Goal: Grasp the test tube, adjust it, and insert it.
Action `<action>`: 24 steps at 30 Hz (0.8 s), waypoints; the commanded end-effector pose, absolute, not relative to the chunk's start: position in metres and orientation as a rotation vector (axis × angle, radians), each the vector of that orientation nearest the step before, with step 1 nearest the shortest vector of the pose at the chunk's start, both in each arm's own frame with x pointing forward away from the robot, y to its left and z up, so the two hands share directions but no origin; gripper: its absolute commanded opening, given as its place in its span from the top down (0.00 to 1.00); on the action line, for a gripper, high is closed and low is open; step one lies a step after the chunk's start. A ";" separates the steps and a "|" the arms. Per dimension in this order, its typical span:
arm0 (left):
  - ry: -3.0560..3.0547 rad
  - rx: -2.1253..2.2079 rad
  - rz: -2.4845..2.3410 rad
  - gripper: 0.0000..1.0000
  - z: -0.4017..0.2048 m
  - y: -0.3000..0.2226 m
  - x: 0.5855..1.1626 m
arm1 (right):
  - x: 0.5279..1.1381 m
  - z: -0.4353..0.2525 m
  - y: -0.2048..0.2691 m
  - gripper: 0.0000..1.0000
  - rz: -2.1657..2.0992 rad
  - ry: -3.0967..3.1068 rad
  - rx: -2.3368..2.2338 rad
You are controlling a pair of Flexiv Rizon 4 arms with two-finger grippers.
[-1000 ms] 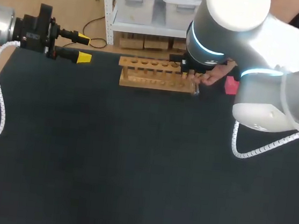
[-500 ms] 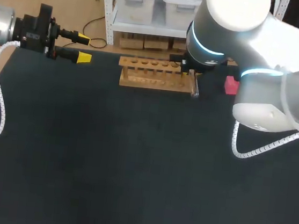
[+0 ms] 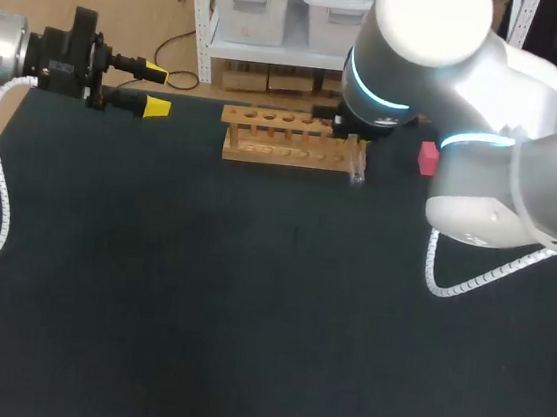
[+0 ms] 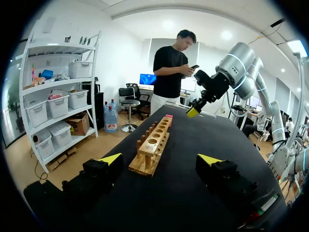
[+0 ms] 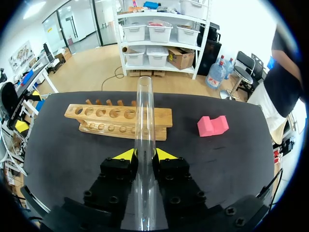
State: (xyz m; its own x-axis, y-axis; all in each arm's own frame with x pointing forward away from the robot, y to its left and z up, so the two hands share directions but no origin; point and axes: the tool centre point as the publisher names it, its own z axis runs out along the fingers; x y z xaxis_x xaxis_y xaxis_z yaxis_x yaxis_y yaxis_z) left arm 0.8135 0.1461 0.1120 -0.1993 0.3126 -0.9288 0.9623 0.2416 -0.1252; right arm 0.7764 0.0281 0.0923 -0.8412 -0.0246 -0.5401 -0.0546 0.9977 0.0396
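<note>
On the dark worktop [image 3: 246, 316], seen from the head view, a wooden rack [image 3: 288, 139] with a row of round holes lies lengthwise along the far edge at about 12 o'clock. A small pink block [image 3: 427, 157] sits at 3 o'clock from it, apart from the rack. The right arm comes in at 2 o'clock and covers the rack's right end. In the right wrist view the right tool [image 5: 145, 155] pinches the clear test tube [image 5: 145, 145]. Its two yellow-tipped fingers [image 5: 126, 154] press the glass from either side. The tube runs out ahead of the fingers, with its open mouth over the rack and the pink block off to one side. The left tool [image 3: 156, 90] hangs at 10 o'clock by the worktop's far left corner, well apart from the rack. It points toward 3 o'clock, its fingers spread wide with nothing between them.
</note>
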 end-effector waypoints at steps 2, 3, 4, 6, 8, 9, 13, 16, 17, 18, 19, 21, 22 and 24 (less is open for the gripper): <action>1.675 1.196 -0.978 0.00 0.111 0.147 0.813 | 0.787 0.081 0.039 1.00 0.069 2.580 -0.062; 1.675 1.196 -0.978 0.00 0.111 0.147 0.813 | 0.788 0.079 0.041 1.00 0.070 2.582 -0.063; 1.675 1.196 -0.978 0.00 0.111 0.147 0.813 | 0.789 0.077 0.043 1.00 0.073 2.586 -0.069; 1.675 1.196 -0.978 0.00 0.111 0.147 0.813 | 0.791 0.074 0.046 1.00 0.076 2.591 -0.076; 1.675 1.196 -0.978 0.00 0.111 0.147 0.813 | 0.792 0.072 0.050 1.00 0.077 2.596 -0.081; 1.675 1.196 -0.978 0.00 0.111 0.147 0.813 | 0.793 0.071 0.051 1.00 0.077 2.597 -0.083; 1.675 1.196 -0.978 0.00 0.111 0.147 0.813 | 0.796 0.066 0.054 1.00 0.073 2.605 -0.083; 1.675 1.196 -0.978 0.00 0.111 0.147 0.813 | 0.798 0.062 0.055 1.00 0.071 2.611 -0.076; 1.675 1.196 -0.978 0.00 0.111 0.147 0.813 | 0.799 0.061 0.054 1.00 0.070 2.612 -0.069; 1.675 1.196 -0.978 0.00 0.111 0.147 0.813 | 0.800 0.060 0.054 1.00 0.069 2.612 -0.067; 1.675 1.196 -0.978 0.00 0.111 0.147 0.813 | 0.802 0.060 0.054 1.00 0.068 2.611 -0.065; 1.675 1.196 -0.978 0.00 0.111 0.147 0.813 | 0.805 0.058 0.053 1.00 0.066 2.610 -0.059; 1.675 1.196 -0.978 0.00 0.111 0.147 0.813 | 0.806 0.058 0.053 1.00 0.066 2.610 -0.057; 1.675 1.196 -0.978 0.00 0.111 0.147 0.813 | 0.809 0.057 0.053 1.00 0.065 2.608 -0.055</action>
